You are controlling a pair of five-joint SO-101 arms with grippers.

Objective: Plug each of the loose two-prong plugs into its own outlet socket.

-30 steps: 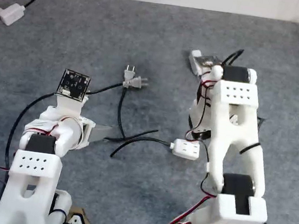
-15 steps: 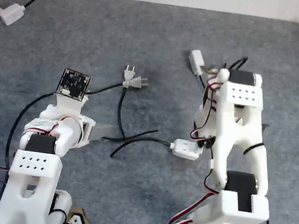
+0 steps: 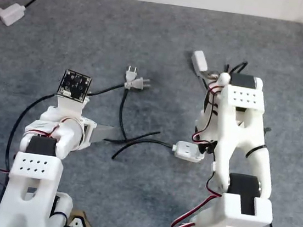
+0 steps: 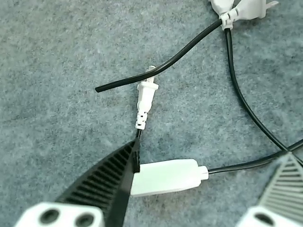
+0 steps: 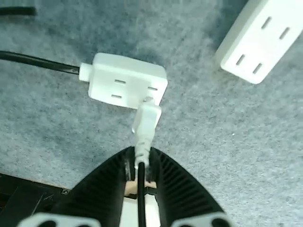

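right gripper (image 5: 141,160): clamped on white two-prong plug (image 5: 146,122) | axis: plug in line with fingers, prongs toward white outlet socket (image 5: 120,80) straight ahead | contact: tip touching slotted face, seating unclear | left gripper (image 4: 210,152): wide open, empty

I take this for a robotics lab: grey felt covers the counter (image 3: 67,36), where a white plastic left arm (image 3: 38,160) and right arm (image 3: 242,141) stand.

Overhead view, two close wrist views
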